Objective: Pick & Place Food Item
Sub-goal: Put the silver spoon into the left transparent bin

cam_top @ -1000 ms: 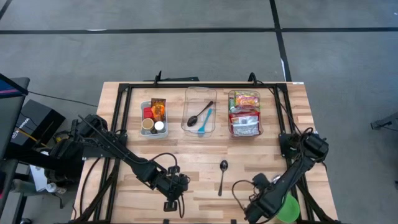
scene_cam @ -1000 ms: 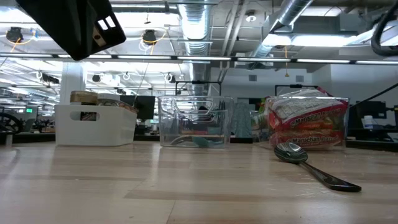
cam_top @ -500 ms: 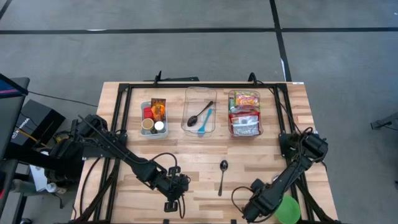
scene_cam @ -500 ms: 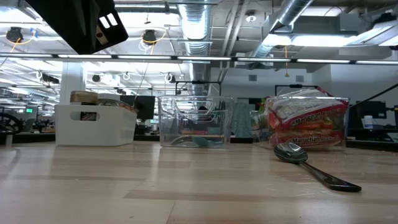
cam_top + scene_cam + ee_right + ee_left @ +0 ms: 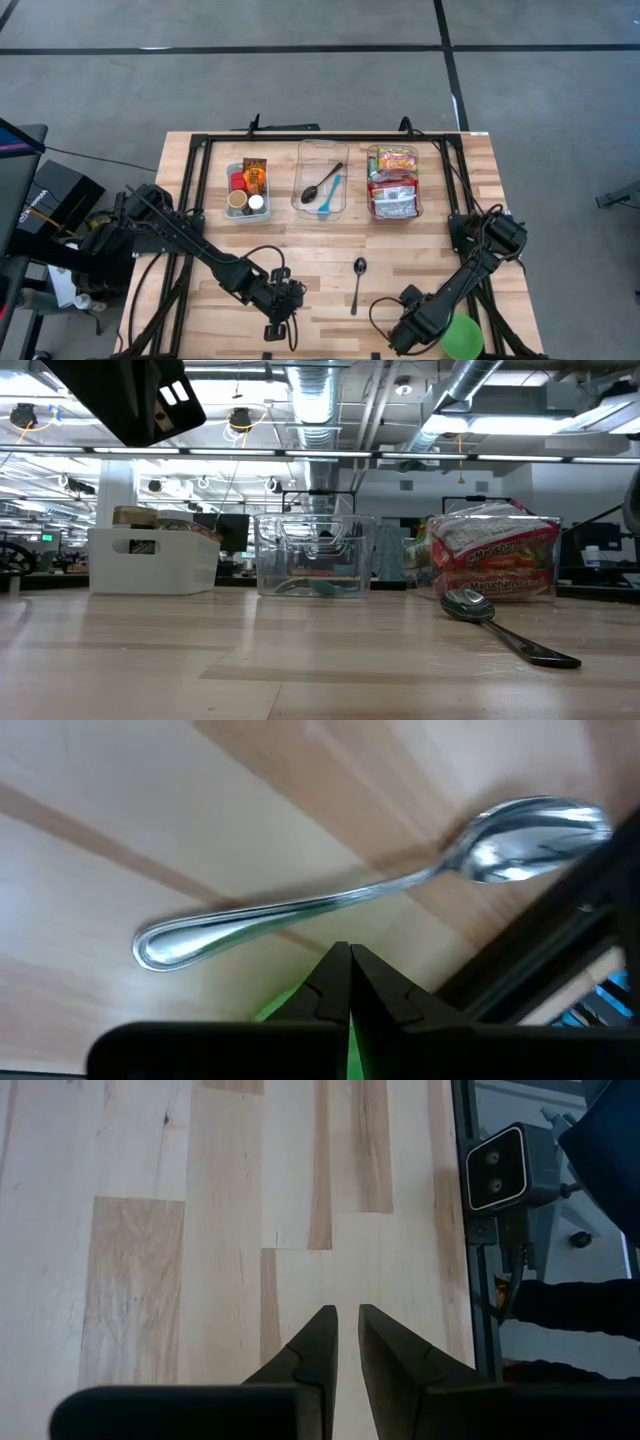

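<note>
Food items fill a white bin (image 5: 246, 190) and packets fill a clear bin (image 5: 393, 182) at the table's far side. A metal spoon (image 5: 357, 283) lies flat on the wood near the middle. Near the front right corner, my right gripper (image 5: 398, 343) is shut, with a green bowl (image 5: 464, 338) right beside it. It slants down toward the spoon's handle (image 5: 370, 900). My left gripper (image 5: 281, 328) hovers at the near edge, shut to a narrow slit (image 5: 346, 1315), with nothing in it. My right gripper is shut on nothing. Green shows in the slit between the fingers and beside one finger (image 5: 290, 1008). The fingers themselves have no part of the bowl. They slant down toward the table's left. Whether the bowl rests on the table, I cannot tell.
A clear bin (image 5: 322, 190) holding a black spoon and a blue one stands between the two food bins. A black frame (image 5: 200, 150) runs around the table. A small camera (image 5: 505, 1165) sits at the near edge by my left gripper. Bare wood lies between the spoon and the bins.
My right gripper has sunk a little, rolled about its own axis and edged toward the near edge. It stays shut. The spoon and the bins have not moved.
</note>
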Tool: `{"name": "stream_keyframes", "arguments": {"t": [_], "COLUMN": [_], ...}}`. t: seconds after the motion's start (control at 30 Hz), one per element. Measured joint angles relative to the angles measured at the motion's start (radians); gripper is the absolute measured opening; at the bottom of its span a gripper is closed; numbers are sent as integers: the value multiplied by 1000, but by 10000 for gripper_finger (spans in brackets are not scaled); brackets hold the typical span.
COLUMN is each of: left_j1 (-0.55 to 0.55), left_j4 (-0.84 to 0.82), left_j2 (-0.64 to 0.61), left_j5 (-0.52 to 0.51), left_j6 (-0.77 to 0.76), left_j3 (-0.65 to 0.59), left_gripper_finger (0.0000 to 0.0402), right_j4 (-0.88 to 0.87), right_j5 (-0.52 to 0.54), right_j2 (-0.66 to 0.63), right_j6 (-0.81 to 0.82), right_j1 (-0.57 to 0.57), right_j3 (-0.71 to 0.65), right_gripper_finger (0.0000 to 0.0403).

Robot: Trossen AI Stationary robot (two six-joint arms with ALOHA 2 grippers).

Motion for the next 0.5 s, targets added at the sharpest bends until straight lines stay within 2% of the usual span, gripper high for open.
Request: {"name": "stream_keyframes", "arguments": {"t": [0.5], "left_j1": [0], "left_j4": [16], "left_j2": [0], "left_j5": [2], "left_j6": [0], "left_j3": [0], "left_gripper_finger": [40], "right_j4": [49], "right_j5": [0], "right_j2": [0], "right_j6": [19], "right_j1": [3], "right_j3": [-50], "right_gripper_finger": [0]}}
